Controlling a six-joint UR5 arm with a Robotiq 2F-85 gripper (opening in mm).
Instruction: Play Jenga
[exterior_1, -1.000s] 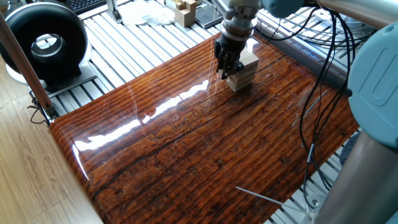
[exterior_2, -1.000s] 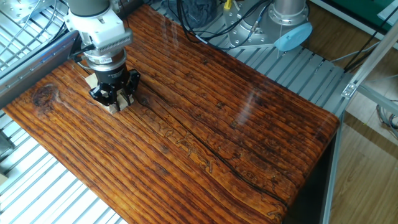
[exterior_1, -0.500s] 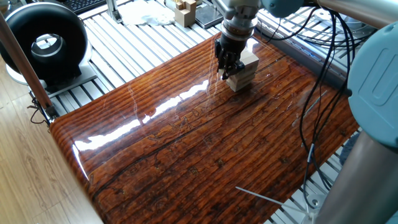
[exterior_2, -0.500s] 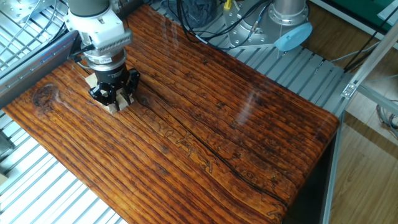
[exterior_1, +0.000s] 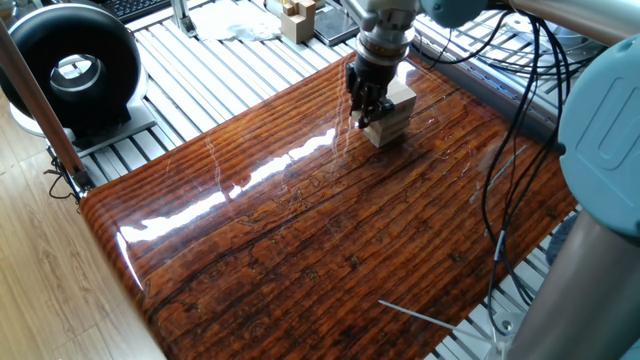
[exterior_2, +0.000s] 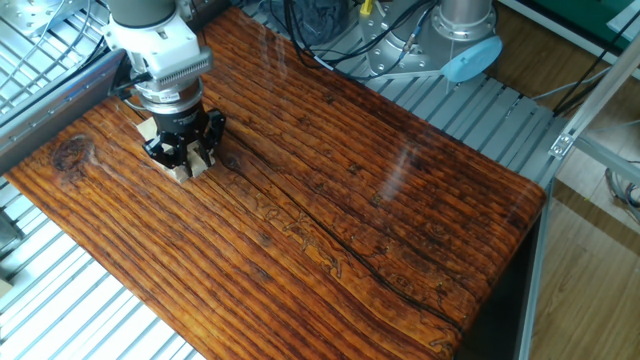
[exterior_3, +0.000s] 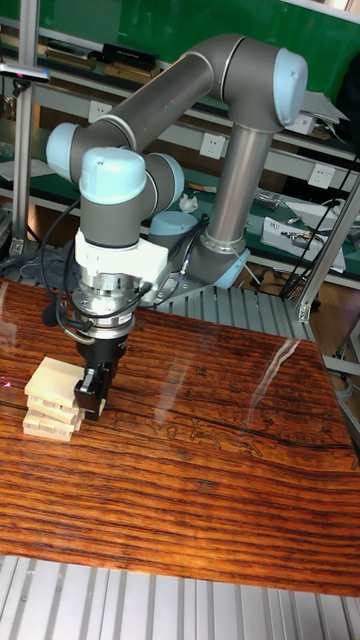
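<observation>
**Gripper at the tower, table corner**

The tower (exterior_3: 55, 400) of pale blocks in crosswise layers stands on the table (exterior_1: 300, 230). It appears at upper centre-right in one fixed view (exterior_1: 390, 115), at upper left in the other, mostly hidden by the gripper, and at left of centre in the tall view.

The gripper (exterior_3: 93, 398) points straight down, hard against the tower's right side in the tall view. Its fingers (exterior_2: 212, 132) appear to flank a block end in the other fixed view; whether they pinch it cannot be told.

Beyond the table, upper left of one fixed view: a black round device (exterior_1: 72, 72) and separate pale wooden pieces (exterior_1: 298, 17).
</observation>
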